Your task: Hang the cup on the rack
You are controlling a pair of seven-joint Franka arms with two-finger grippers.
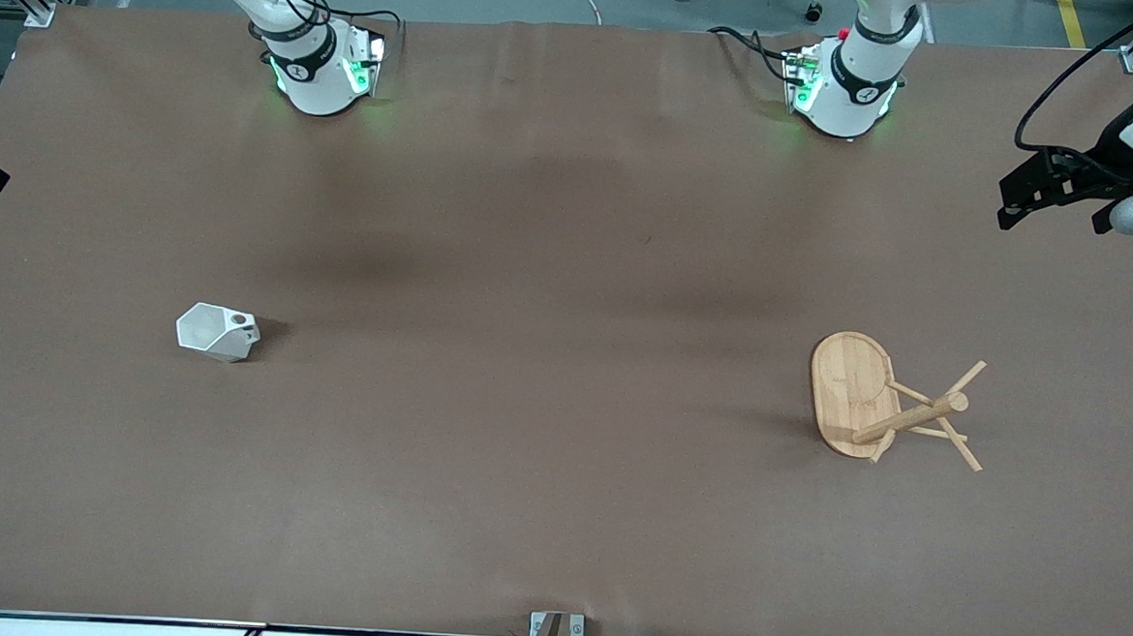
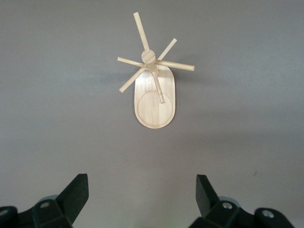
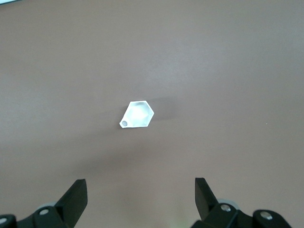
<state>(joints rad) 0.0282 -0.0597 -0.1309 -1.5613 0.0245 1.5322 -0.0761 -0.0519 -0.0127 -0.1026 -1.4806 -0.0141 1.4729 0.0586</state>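
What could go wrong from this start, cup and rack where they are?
1. The cup stands toward the right arm's end of the table and the rack toward the left arm's end, so the carry is long and a weak grip may slip.
2. The cup's handle hole is small and the pegs are thin, so threading could miss.
3. A knock on a peg might tip the rack.

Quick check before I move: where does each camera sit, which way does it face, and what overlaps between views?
Front view: high, facing both arm bases, over the table; left tool at the edge.
Left wrist view: looks down on the rack; open left tool shows.
Right wrist view: looks down on the cup; open right tool shows.
Shared: the front view also shows the rack and cup.
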